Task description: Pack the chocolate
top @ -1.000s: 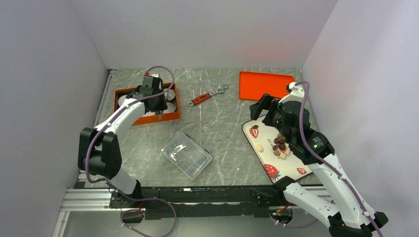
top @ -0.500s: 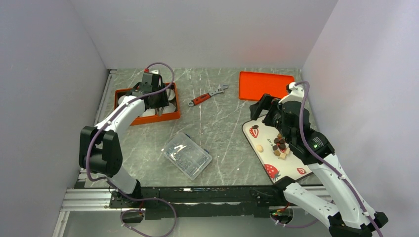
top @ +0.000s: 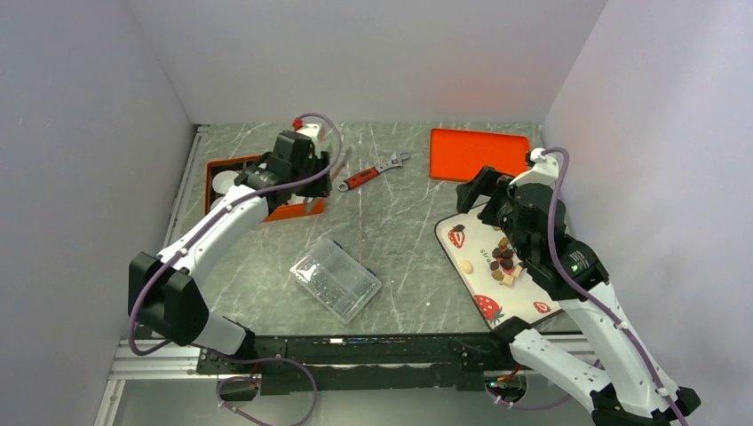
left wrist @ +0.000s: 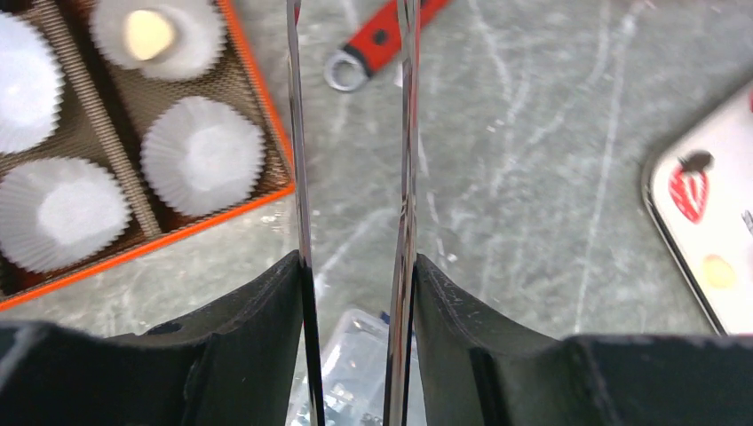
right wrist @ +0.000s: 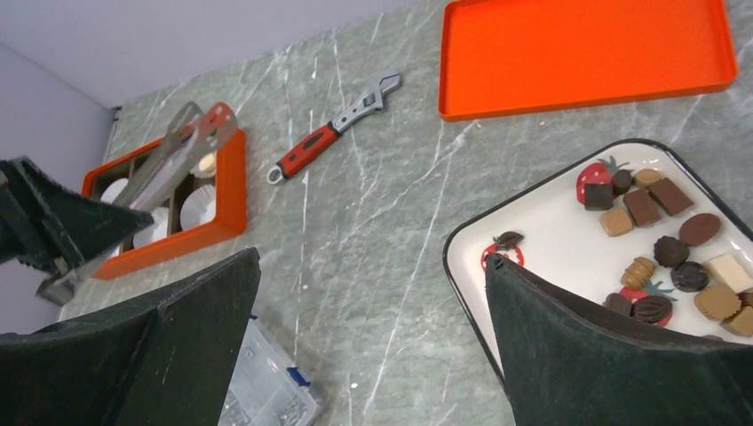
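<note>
Chocolate (top: 504, 262) in dark brown, tan and cream pieces is seen clustered on the white strawberry-printed tray (top: 471, 244) at the near right of the table, with one cream piece (top: 467, 265) lying apart from the cluster toward the tray's left edge. The right gripper (right wrist: 373, 262) is held above this tray with its fingers spread wide and nothing between them. To the left, at the near middle, a clear plastic box (top: 336, 278) is set on the marble-patterned table. Further back on the left, an orange box (top: 284, 213) lined with white fluted paper cups (left wrist: 202, 155) is found, and a cream piece (left wrist: 148, 34) is seen in one of the far cups. The left gripper (left wrist: 355, 266) is closed on a pair of metal tongs (left wrist: 300, 177), which are held over the table just beside the box's right edge; the blades are spread a little and nothing is pinched between them. Beyond them a red-handled wrench (top: 373, 171) is laid on the table, and an orange lid (top: 475, 153) lies flat at the far right.
</note>
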Robot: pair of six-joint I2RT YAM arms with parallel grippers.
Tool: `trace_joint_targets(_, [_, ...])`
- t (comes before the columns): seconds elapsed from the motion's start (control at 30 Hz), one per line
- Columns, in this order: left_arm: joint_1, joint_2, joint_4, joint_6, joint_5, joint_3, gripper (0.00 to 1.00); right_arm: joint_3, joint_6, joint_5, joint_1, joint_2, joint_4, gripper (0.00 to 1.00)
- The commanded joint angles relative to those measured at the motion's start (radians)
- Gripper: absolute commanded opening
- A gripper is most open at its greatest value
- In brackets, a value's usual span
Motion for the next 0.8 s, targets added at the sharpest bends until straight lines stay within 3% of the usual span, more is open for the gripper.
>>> trace_joint_targets(0.0, [-0.100, -0.049, 0.030, 0.056, 0.039, 0.038, 0.50, 0.043, -0.020, 0.071, -0.003, -0.035, 0.030, 1.00])
trace_joint_targets(0.33, [-0.315, 0.011, 0.074, 0.112, 0.095, 0.104, 0.51, 0.047, -0.014, 0.122, -0.003, -0.074, 0.030, 1.00])
trace_joint_targets(0.77, [-0.528, 0.269, 0.113, 0.127, 0.177, 0.251, 0.50, 0.055, -0.004, 0.163, -0.003, -0.115, -0.002, 1.00])
